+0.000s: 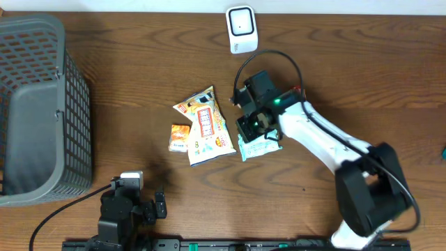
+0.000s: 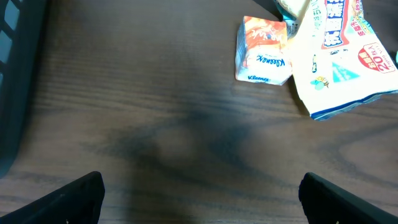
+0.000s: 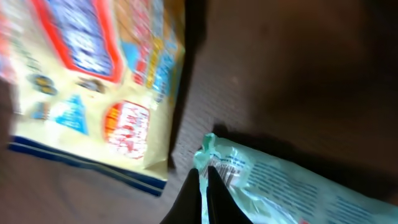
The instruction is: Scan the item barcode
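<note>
The mint-green packet (image 1: 259,146) is held up over the wooden table (image 1: 362,63), near the middle and just right of the other goods. My right gripper (image 1: 251,125) has it by its left end. In the right wrist view the two fingers (image 3: 200,196) are pressed together, with their tip at the packet's crimped corner. A bit of the wrapper is caught between them. There is small dark print near that corner, too blurred to read.

Just left of the packet is a larger yellow snack bag (image 1: 205,125), lying flat with a narrow strip of bare table between the two. A small orange-and-white tissue pack (image 1: 180,137) touches the bag's left edge.

The white scanner (image 1: 242,28) stands at the far edge of the table, well apart from the packet and roughly in line with it.

A grey mesh basket (image 1: 77,104) takes up the left side, well clear of the goods.

My left gripper (image 2: 200,186) sits at the near edge with its jaws spread wide and only tabletop between them. The tissue pack and the bag's corner are ahead of it in its wrist view.
</note>
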